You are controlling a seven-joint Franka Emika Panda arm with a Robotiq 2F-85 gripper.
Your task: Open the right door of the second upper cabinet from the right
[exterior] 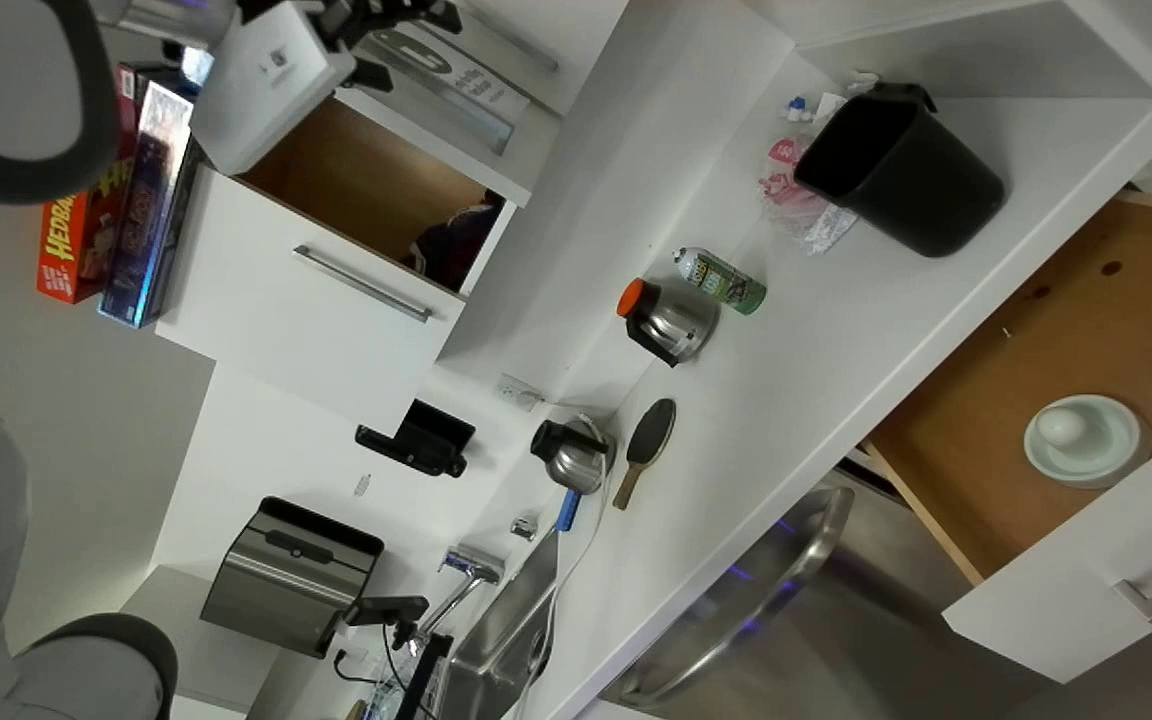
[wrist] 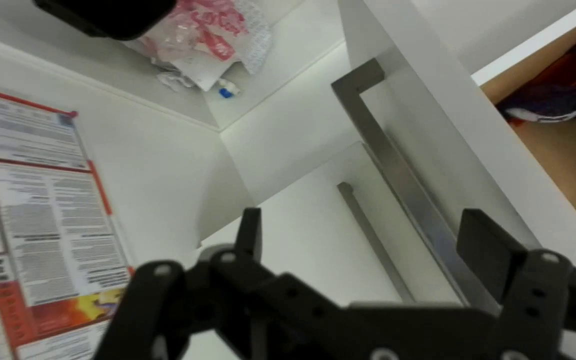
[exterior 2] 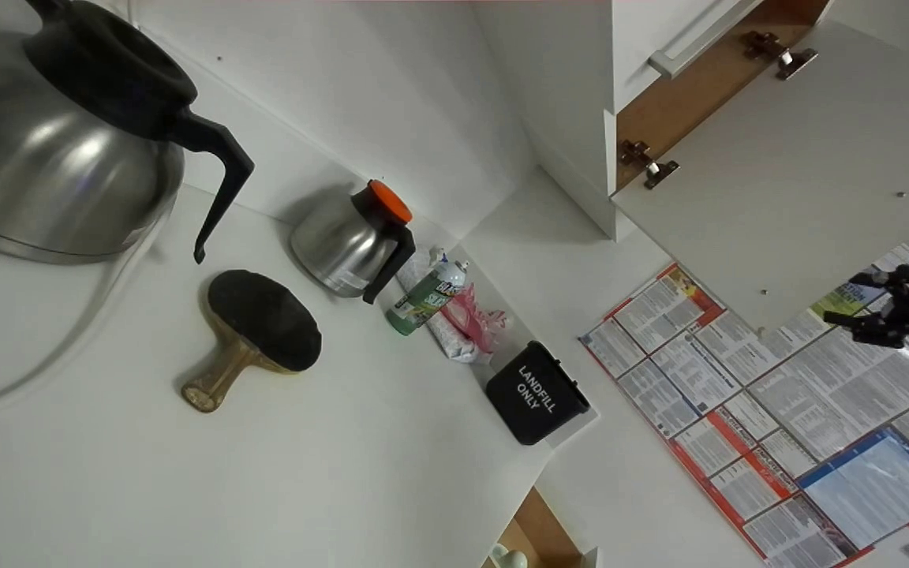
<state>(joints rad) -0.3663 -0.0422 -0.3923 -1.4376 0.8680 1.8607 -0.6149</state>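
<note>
The right door of the upper cabinet stands swung open. Its inner face (exterior 2: 802,173) with hinges shows in an exterior view, and its edge (exterior: 436,150) in an exterior view. In the wrist view, its edge (wrist: 460,100) stands apart from the cabinet, whose brown interior (wrist: 550,145) holds dark and red items. My gripper (exterior: 411,47) is open on the door's outer side, and it also shows beyond the door's free corner (exterior 2: 843,298). In the wrist view, the door's metal handle (wrist: 409,187) passes between the spread fingers (wrist: 363,220), nearer the right finger, which hides its end. Contact is unclear.
The left door (exterior: 316,290) is closed, with game boxes (exterior: 121,200) by its top. A farther closed door with a handle (wrist: 373,235) lies beyond. A black bin (exterior: 921,170), carafes (exterior: 676,320) and a paddle (exterior 2: 265,319) rest on the counter. A lower drawer (exterior: 1086,330) stands open.
</note>
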